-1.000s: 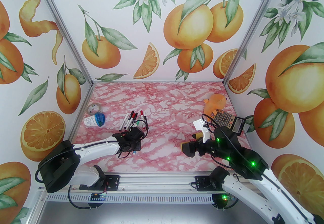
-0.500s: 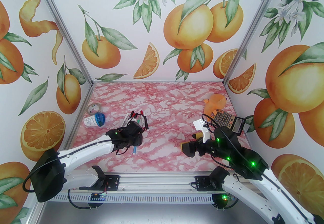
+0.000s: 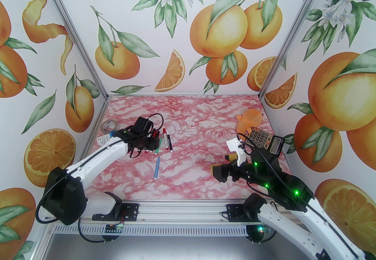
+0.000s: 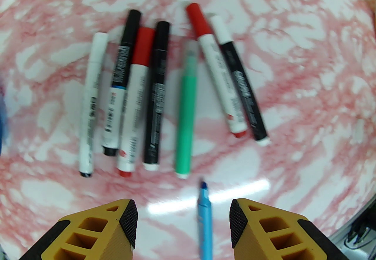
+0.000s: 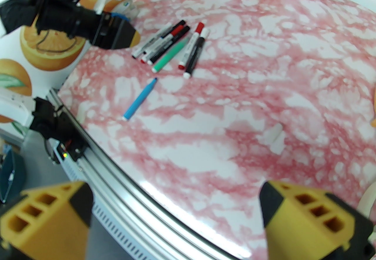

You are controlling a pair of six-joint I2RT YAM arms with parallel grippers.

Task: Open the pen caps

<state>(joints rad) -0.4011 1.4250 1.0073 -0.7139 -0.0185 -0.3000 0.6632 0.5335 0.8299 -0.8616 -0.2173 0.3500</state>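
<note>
Seven capped pens (image 4: 155, 97) lie fanned beneath our left end effector (image 4: 183, 223), spread wide and empty, likely choosing one; right end effector (image 5: 176, 207) hangs spread wider, free to pull caps (image 4: 199, 19).

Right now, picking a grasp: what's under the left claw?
Seven fanned pens and the blue pen, on the table. From above, the left claw partly hides the leftmost pens.
</note>
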